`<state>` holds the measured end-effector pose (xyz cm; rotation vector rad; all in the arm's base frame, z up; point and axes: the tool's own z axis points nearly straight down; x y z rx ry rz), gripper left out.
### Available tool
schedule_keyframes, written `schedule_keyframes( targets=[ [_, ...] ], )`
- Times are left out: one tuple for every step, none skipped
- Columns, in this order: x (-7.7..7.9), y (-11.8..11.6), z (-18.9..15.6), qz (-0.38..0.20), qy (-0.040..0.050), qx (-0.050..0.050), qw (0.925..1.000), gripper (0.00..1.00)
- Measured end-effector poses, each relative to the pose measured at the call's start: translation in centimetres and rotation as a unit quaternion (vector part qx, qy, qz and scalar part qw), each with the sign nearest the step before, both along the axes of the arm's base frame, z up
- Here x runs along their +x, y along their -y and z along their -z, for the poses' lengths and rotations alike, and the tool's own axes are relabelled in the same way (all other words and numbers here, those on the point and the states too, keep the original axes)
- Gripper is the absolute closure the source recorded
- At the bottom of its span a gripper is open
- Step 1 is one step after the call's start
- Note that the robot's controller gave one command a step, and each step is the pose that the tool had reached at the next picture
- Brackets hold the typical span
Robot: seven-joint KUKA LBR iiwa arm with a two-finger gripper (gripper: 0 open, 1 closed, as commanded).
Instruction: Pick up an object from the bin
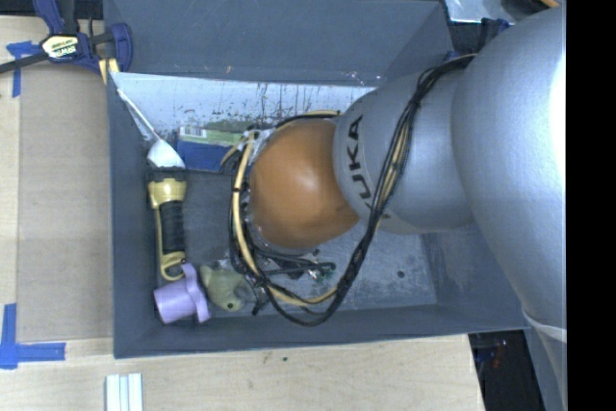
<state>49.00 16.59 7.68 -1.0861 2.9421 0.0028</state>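
Note:
A purple plastic piece lies in the bin's front left corner. An olive-green lump rests against its right side. Behind them, a yellow and black handle-shaped tool lies lengthwise along the left wall. At the back left is a white spoon-like thing with its thin stem leaning up the wall. Beside it a flat blue item lies under a green-printed packet, and both are partly hidden.
The arm reaches in from the right, and its orange wrist cover with yellow and black cables hangs over the bin's middle, hiding what lies beneath. Bare bin floor shows at the front right.

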Motion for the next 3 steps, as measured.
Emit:
schedule_keyframes(
  targets=[
    [-0.3,0.1,-1.7,0.001,-0.0059,-0.002,1.0,1.0],
    [0.0,0.0,-4.8,0.002,-0.0002,0.0,1.0,1.0],
    [-0.2,0.0,-7.5,0.002,-0.0029,0.0,1.0,1.0]
  ],
)
